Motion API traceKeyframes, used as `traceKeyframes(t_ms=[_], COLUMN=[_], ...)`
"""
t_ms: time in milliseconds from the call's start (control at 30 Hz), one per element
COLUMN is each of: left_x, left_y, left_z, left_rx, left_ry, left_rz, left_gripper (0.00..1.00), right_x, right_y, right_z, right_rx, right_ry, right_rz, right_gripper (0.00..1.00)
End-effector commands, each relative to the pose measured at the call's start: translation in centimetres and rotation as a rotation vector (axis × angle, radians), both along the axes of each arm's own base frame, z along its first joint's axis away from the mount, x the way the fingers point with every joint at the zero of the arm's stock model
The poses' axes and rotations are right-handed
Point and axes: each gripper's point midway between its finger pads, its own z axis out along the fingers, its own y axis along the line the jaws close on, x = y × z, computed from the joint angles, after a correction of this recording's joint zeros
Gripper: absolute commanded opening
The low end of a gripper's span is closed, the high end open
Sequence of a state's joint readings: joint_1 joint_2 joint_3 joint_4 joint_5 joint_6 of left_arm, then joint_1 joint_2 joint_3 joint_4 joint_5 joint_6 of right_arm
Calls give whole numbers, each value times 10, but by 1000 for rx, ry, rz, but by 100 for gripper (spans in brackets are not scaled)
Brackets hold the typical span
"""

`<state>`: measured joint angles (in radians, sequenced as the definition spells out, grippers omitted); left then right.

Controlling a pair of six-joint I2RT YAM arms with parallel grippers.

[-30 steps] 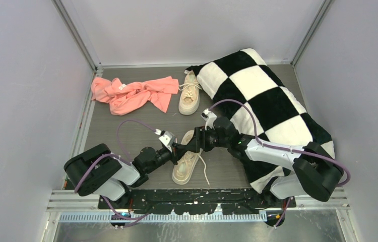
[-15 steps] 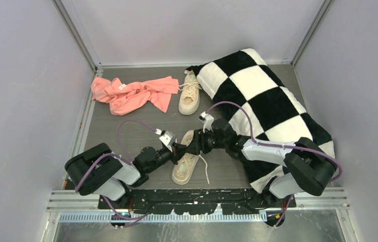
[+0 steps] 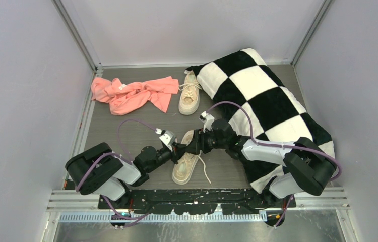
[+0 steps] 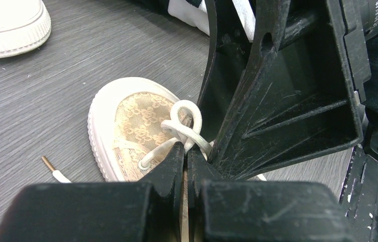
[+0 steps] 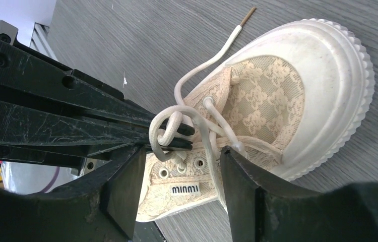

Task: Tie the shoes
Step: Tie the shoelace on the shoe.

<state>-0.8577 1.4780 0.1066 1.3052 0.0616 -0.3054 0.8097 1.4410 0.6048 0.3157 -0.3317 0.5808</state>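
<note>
The near shoe (image 3: 185,164), a beige sneaker, lies between the arms with its toe toward the back. Its cream lace forms a loop (image 4: 185,117) over the tongue. My left gripper (image 4: 186,154) is shut on the base of that loop; in the right wrist view its tips (image 5: 179,136) pinch the lace (image 5: 163,132). My right gripper (image 5: 182,176) is open, its fingers (image 5: 121,186) standing either side of the shoe's eyelet rows (image 5: 184,169), touching no lace. In the top view the left gripper (image 3: 179,149) and right gripper (image 3: 191,147) meet over the shoe. The far shoe (image 3: 189,94) stands apart at the back.
A black-and-white checkered pillow (image 3: 265,101) fills the right side, under my right arm. A pink cloth (image 3: 131,94) lies at the back left. One loose lace end with a brown tip (image 5: 247,12) trails on the grey table (image 3: 121,133) beside the near shoe's toe.
My right arm has shifted slightly left toward the near shoe and its jaws have narrowed a little. The left gripper has stayed shut on the lace.
</note>
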Motion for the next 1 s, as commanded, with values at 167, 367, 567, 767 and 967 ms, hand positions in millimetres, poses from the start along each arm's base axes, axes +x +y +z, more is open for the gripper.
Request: traceKeyframes(t_ms=[167,367,567,767,967], left_x=[8,7,4,3,3], left_y=[0,4,5,4,1], left_z=[17,16,16,17,18], left_rx=[6,44,59,52,43], left_ry=[-78,-88,-82,-77,-76], left_rz=[18,16,8,0,-10], left_gripper=[0,0,0,0,0], right_x=[18,23,25,24,25], right_y=[4,9,12,11,12], right_z=[19,22,23,22,24], right_rx=[35,52,67,78,83], right_ry=[-83,-90,-84,-70,-69], right_rz=[-45,-44,-40,-46,-50], right_gripper=[63,61,50,33,23])
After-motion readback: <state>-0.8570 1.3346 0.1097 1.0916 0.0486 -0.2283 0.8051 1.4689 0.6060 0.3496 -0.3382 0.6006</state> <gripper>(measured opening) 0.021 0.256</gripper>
